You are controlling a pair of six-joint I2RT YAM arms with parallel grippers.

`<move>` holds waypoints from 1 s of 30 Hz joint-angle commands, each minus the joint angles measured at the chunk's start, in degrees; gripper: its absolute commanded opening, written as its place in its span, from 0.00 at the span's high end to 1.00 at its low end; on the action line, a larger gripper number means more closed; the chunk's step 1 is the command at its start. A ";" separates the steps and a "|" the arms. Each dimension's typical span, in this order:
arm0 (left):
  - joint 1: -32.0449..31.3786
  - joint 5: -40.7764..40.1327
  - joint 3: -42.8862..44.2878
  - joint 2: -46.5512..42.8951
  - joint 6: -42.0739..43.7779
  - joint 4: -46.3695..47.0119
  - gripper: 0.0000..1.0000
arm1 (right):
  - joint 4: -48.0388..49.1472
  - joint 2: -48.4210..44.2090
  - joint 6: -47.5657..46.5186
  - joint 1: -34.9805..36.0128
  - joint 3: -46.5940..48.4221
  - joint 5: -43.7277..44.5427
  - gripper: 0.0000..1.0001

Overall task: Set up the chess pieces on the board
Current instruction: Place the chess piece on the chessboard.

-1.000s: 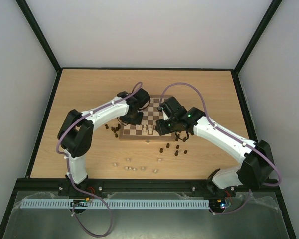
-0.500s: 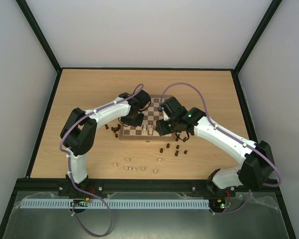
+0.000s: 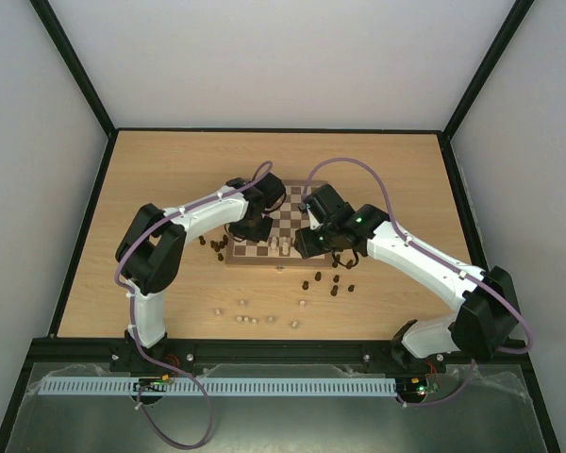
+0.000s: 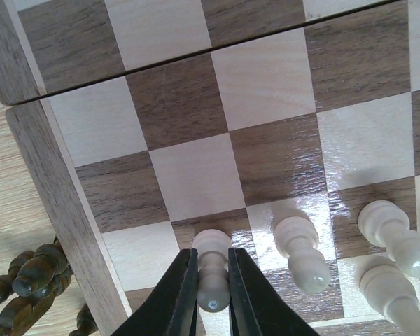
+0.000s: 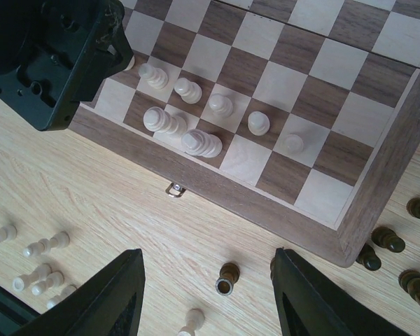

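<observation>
Left wrist: left end effector (image 4: pixel 212 260) squeezes pale pawn (image 4: pixel 211 241) on board (image 4: pixel 189 105); arm just slid bit, pawn nearly placed. Right end effector (image 5: pixel 210 294) open.

1. Left wrist view, lower centre — pale cream turned wooden pawn (image 4: pixel 211 274): partly hidden between the black left gripper (image 4: pixel 211 255) fingers.
2. Lower right: cream wooden piece (image 4: pixel 392 297) cut by the bottom edge.
3. Right wrist view, upper left — that gripper hides the checked wooden board (image 5: pixel 217 203) corner.
</observation>
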 commanded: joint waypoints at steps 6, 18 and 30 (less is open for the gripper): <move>-0.09 0.54 -1.83 0.86 -0.09 -0.34 0.88 | -0.44 -0.98 -0.43 0.41 -0.71 -0.49 0.48; -0.17 0.61 -2.33 -0.11 -0.60 -0.47 0.78 | -0.22 -0.98 -0.47 0.58 -0.82 -0.65 0.48; -0.50 -0.04 1.67 -2.16 -1.14 -2.93 0.72 | -0.44 -0.93 -0.50 0.77 -0.78 -0.48 0.48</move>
